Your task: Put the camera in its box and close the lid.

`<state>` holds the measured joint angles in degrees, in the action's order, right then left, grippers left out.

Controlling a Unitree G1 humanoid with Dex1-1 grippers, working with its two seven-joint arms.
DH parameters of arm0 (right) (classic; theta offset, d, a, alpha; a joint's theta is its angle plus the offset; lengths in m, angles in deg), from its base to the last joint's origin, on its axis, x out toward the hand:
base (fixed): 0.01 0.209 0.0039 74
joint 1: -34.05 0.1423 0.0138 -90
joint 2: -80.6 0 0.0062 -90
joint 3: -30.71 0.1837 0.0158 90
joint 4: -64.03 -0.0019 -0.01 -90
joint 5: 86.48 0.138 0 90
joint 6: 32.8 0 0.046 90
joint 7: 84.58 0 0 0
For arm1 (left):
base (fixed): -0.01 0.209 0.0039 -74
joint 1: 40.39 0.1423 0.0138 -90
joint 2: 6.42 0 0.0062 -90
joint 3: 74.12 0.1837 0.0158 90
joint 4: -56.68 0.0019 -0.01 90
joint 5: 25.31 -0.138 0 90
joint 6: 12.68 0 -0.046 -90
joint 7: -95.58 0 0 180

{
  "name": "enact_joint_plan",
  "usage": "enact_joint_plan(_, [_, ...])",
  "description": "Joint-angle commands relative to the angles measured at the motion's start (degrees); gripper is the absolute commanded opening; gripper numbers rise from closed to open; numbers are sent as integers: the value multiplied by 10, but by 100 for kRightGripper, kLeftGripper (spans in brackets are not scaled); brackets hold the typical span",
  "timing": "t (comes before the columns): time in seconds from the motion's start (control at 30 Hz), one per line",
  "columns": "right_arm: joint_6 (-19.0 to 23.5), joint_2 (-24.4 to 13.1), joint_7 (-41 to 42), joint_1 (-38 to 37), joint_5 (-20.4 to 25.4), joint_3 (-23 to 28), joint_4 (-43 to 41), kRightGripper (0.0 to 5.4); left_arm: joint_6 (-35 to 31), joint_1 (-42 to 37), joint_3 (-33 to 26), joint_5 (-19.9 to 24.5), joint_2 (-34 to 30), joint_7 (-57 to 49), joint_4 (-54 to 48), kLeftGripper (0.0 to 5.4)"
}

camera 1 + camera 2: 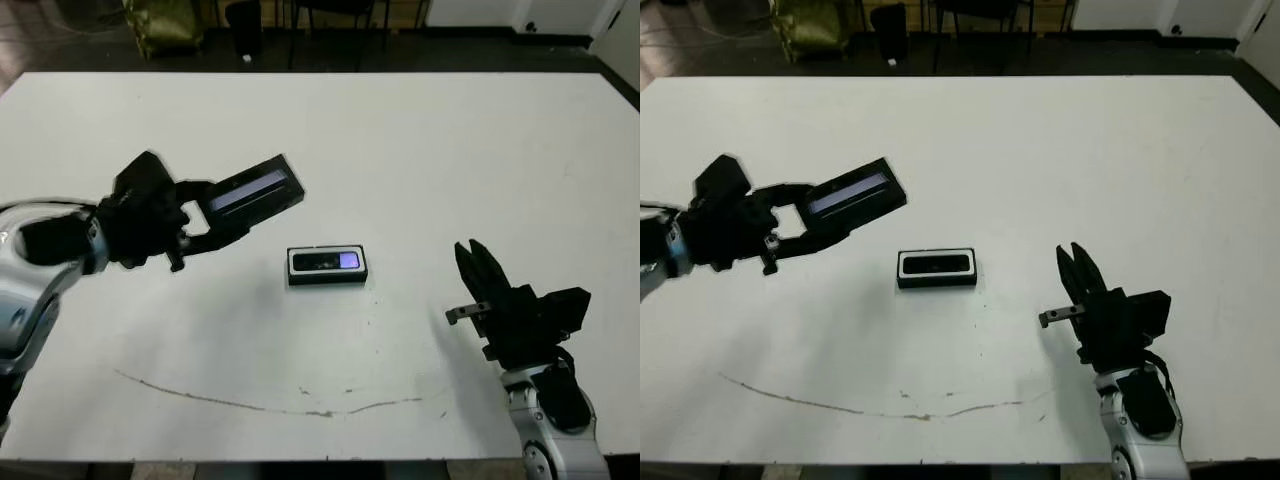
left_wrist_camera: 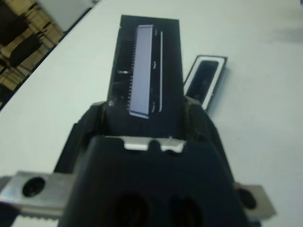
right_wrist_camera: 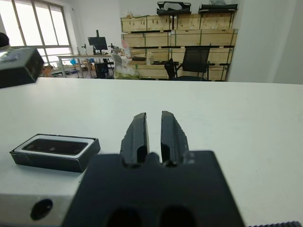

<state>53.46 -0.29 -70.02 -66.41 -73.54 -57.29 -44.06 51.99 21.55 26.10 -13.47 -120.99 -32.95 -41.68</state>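
**Currently: lid held aloft beside the filled box**

Landmark: the box [image 1: 328,267], resting flat near the middle of the white bench [image 1: 450,150]. The camera [image 1: 328,262] lies inside its white lining, bluish-purple patch toward the robot's right end. To the robot's left of the box, and slightly farther from the robot, the left gripper [image 1: 225,215] has its fingers clamped on one end of the lid [image 1: 255,189]; the lid is raised off the bench and tilted, silvery strip uppermost, its free end pointing away from the robot and to the right, past the box without touching it. To the robot's right of the box, nearer the robot and well apart from it, the right gripper [image 1: 472,262] hangs empty, its fingers [image 3: 138,135] drawn nearly together with a narrow gap between them.
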Motion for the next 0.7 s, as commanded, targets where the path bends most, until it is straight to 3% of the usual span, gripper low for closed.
enact_joint_plan(0.03, [9,-4,-1,-5,-2,1,2,0,40,-31,33,-24,18,29,63,226])
enact_joint_plan(0.37, [13,-5,0,-4,0,5,3,0,112,-73,63,-74,89,32,203,226])
enact_joint_plan(0.7, [-7,-4,10,-1,4,7,19,0,182,-85,67,-82,123,76,311,226])
